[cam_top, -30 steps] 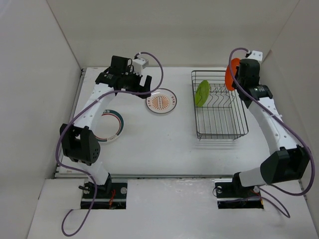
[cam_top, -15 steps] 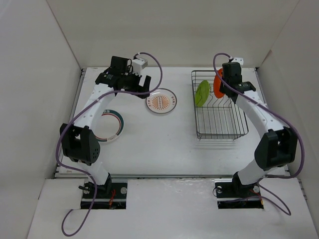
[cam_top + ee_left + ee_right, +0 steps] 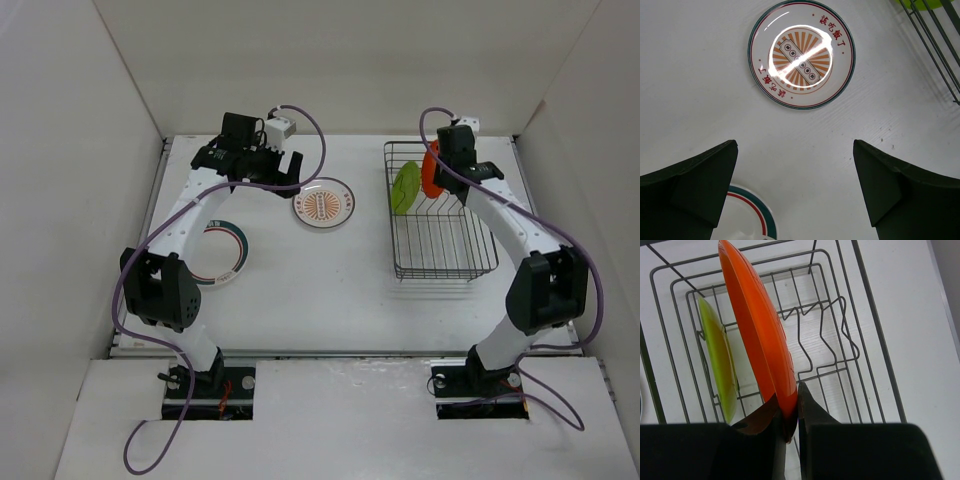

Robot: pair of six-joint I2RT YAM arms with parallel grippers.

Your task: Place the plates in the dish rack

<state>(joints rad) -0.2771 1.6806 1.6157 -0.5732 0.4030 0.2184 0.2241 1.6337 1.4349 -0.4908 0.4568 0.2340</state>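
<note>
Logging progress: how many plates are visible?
4. Lime green plate stands in the dish rack; orange plate held over it by the right gripper; sunburst plate and ringed plate lie on the table.

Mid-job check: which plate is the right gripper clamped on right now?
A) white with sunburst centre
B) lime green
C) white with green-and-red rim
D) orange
D: the right gripper pinches the rim of the orange plate, held on edge over the dish rack, beside the lime green plate already standing there.
</note>
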